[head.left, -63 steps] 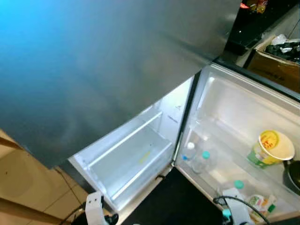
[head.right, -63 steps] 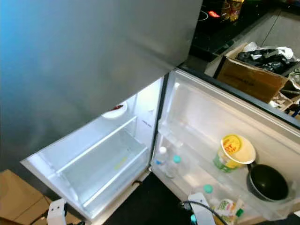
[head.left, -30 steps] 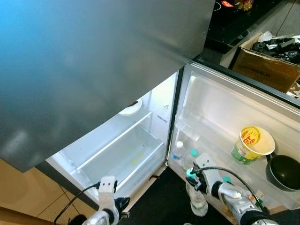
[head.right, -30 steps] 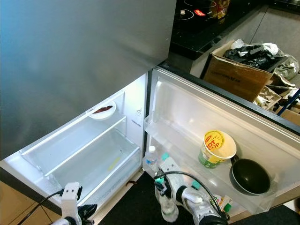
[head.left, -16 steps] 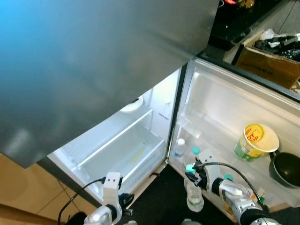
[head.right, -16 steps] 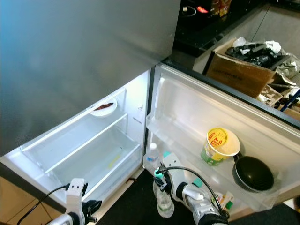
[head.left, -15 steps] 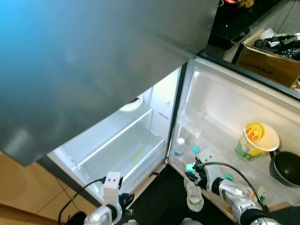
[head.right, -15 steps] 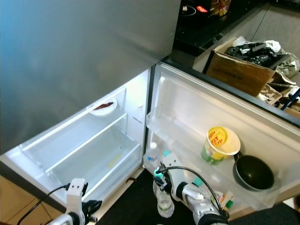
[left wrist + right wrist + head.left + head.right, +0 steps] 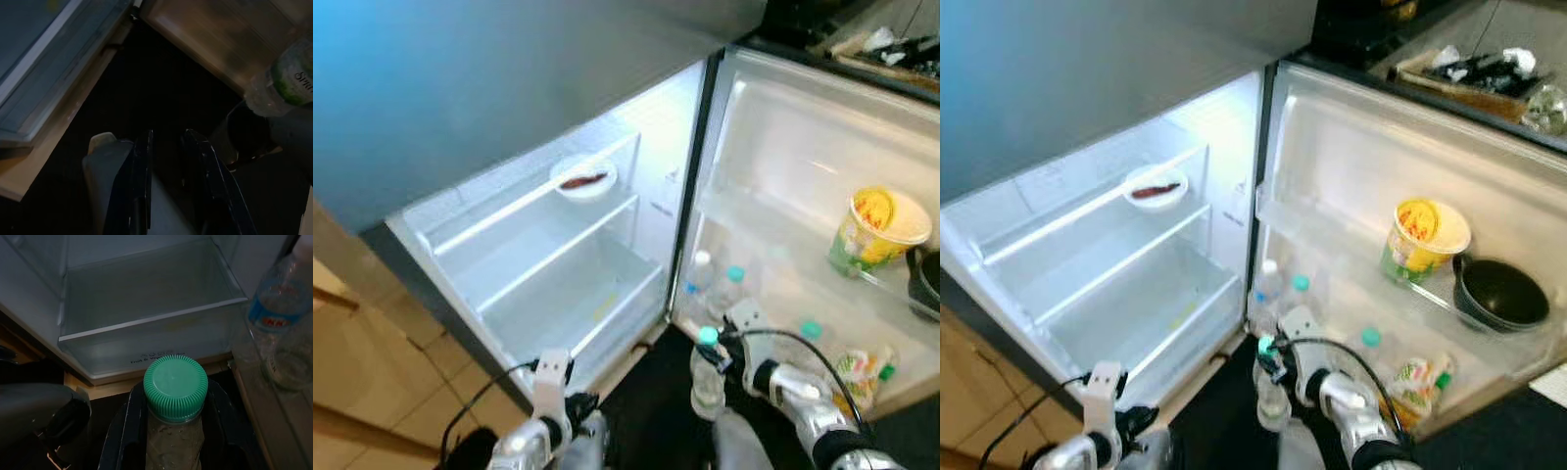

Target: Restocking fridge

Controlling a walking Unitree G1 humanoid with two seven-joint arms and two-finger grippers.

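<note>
My right gripper (image 9: 175, 431) is shut on a clear water bottle (image 9: 706, 380) with a green cap (image 9: 175, 387). It holds the bottle upright over the dark floor, just in front of the open fridge door's lower shelf (image 9: 773, 323). Two more bottles (image 9: 702, 271) stand in that door shelf next to the hinge. The fridge compartment (image 9: 558, 264) is lit, with bare shelves and a drawer (image 9: 146, 333). My left gripper (image 9: 166, 139) hangs low at the fridge's front corner, its fingers close together with nothing between them.
A small plate (image 9: 582, 180) with something red sits on the upper fridge shelf. The door shelf holds a yellow noodle cup (image 9: 876, 227) and a black pan (image 9: 1498, 292); packets (image 9: 1413, 384) lie lower down. A cardboard box (image 9: 1469, 73) stands behind the door.
The camera has tilted down and drawn closer, so more of the fridge interior shows. My right gripper keeps the bottle in front of the door's lower shelf.
</note>
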